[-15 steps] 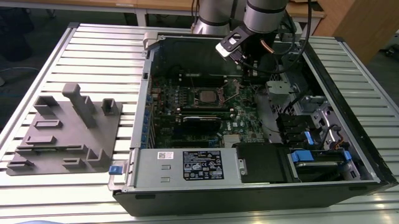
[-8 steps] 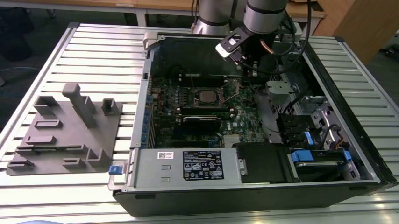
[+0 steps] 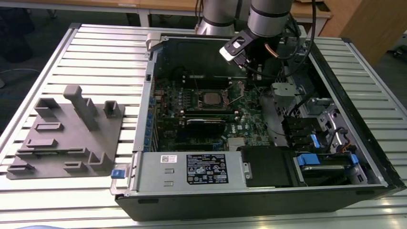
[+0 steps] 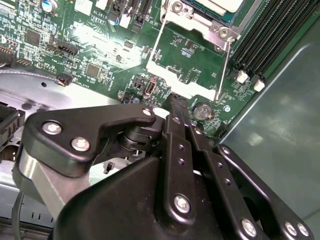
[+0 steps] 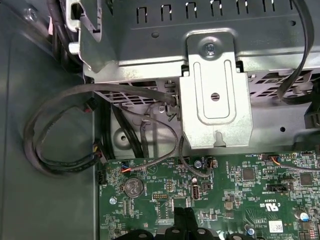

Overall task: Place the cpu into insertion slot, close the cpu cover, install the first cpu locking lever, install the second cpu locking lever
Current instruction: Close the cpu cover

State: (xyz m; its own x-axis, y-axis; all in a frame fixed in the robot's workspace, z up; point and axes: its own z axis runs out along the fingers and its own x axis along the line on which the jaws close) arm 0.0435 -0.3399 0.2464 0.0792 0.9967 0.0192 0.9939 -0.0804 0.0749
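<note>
The cpu (image 3: 208, 98) lies in the insertion slot (image 3: 198, 90) in the middle of the green board; in the second wrist view its silver-tan top (image 4: 216, 4) sits inside the socket. The cpu cover (image 4: 162, 40) stands swung open beside the slot, with green board showing through its cut-out. A thin wire lever (image 4: 226, 65) runs along the cover's side. My gripper (image 4: 176, 102) is shut with nothing between its fingers, its tip just off the cover's free edge. In the exterior view the gripper (image 3: 247, 67) hangs above the board to the right of the slot. Its fingertips (image 5: 179, 216) also show in the first wrist view.
The open computer case (image 3: 146, 143) lies on a slatted table. A grey fixture block (image 3: 64, 133) sits at the exterior view's left. A labelled power supply (image 3: 203, 168) and blue-tabbed drive bays (image 3: 311, 160) fill the near side. Black memory slots (image 4: 270, 35), loose cables (image 5: 60, 140) and a metal bracket (image 5: 215, 100) are close.
</note>
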